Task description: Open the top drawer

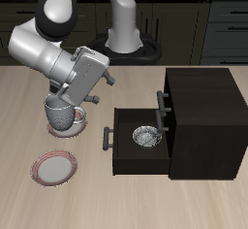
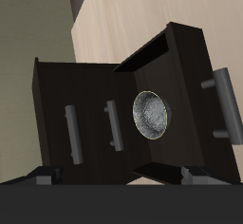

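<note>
Jaws (image 1: pixel 89 97), spacing impossible to judge, hang above the counter (image 1: pixel 19 126) beside a mug (image 1: pixel 64 115), with the shut top drawer (image 1: pixel 165 101) at their 3 o'clock, above an open drawer (image 1: pixel 136 146) holding a bowl (image 1: pixel 146 136).

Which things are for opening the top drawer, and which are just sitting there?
For the job:
top drawer
gripper

Just lying about:
metal bowl, in the open lower drawer
mug
plate
</note>
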Available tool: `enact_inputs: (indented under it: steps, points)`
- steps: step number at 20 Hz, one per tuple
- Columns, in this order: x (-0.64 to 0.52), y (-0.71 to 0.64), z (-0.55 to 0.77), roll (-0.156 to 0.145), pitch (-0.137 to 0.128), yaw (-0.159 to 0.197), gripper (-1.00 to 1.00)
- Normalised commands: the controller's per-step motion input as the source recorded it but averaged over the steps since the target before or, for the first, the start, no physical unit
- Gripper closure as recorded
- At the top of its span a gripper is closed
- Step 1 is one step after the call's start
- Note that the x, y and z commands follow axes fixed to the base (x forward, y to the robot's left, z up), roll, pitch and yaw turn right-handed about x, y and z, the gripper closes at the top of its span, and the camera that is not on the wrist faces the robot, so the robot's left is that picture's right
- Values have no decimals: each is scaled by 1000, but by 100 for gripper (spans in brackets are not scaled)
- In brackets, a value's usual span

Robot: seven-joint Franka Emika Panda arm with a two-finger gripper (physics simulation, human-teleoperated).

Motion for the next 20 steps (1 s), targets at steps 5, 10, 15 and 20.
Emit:
enact_inputs:
  steps: [5, 10, 15, 20]
  points:
    - [-133, 5, -126, 104, -16, -36, -100]
    - [-102, -51, 51, 62, -45, -14, -100]
    - [-53, -145, 79, 59, -95, -31, -100]
    - [5, 8, -18, 7, -5, -4, -100]
